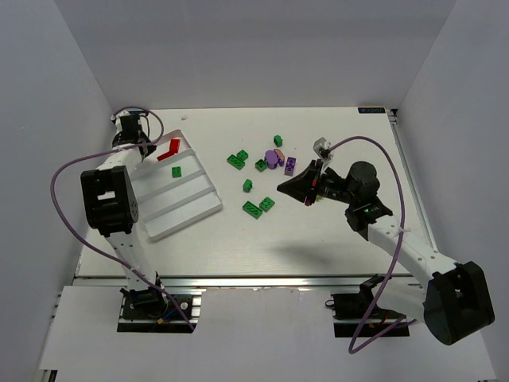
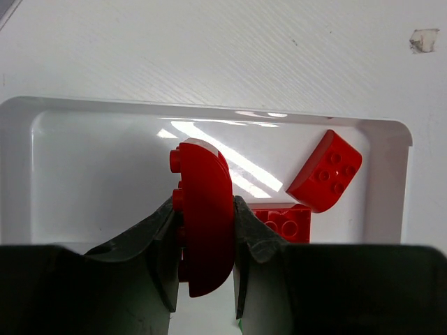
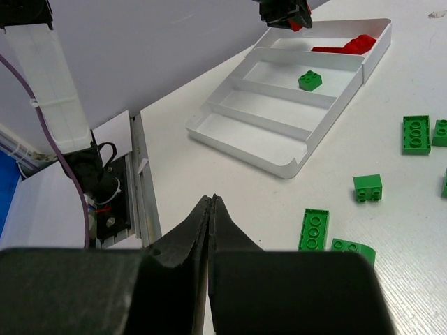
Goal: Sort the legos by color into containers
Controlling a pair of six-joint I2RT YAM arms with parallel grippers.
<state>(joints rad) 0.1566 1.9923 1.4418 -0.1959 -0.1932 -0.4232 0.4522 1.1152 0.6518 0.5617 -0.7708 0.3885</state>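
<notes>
My left gripper (image 2: 204, 209) is shut on a red rounded brick (image 2: 204, 223), held on edge above the far compartment of the white tray (image 2: 84, 112). Two more red bricks (image 2: 325, 171) lie in that compartment. In the top view the left gripper (image 1: 147, 146) hangs over the tray (image 1: 183, 211); a green brick (image 1: 176, 171) lies in the second compartment. My right gripper (image 1: 280, 188) is shut and empty above the table, right of the tray. Several green bricks (image 1: 252, 209) and purple ones (image 1: 290, 165) lie loose near it. The right wrist view shows the tray (image 3: 279, 164) and green bricks (image 3: 314, 229).
A pinkish brick (image 1: 280, 155) lies against the purple ones. A scrap of white paper (image 2: 423, 40) lies beyond the tray. White walls enclose the table on three sides. A metal rail (image 3: 136, 181) runs along the table's near edge.
</notes>
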